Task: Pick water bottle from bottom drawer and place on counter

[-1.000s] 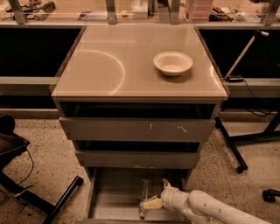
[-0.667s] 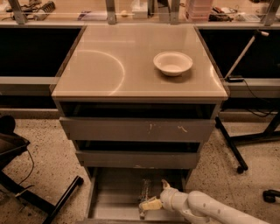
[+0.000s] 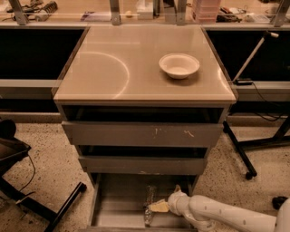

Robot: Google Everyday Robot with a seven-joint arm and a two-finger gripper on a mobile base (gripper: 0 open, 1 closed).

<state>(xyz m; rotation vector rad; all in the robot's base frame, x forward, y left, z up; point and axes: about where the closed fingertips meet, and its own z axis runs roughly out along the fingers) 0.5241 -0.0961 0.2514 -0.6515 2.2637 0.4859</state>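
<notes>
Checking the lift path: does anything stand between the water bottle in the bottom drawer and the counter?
The hand is at the water bottle in the bottom drawer. Two partly open drawers jut out above; a bowl sits on the counter, right side.

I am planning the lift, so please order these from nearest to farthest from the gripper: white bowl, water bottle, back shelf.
The gripper sits low in the bottom drawer.
1. water bottle, beside it in the drawer.
2. white bowl, up on the counter, right side.
3. back shelf, behind the counter, farthest.
</notes>
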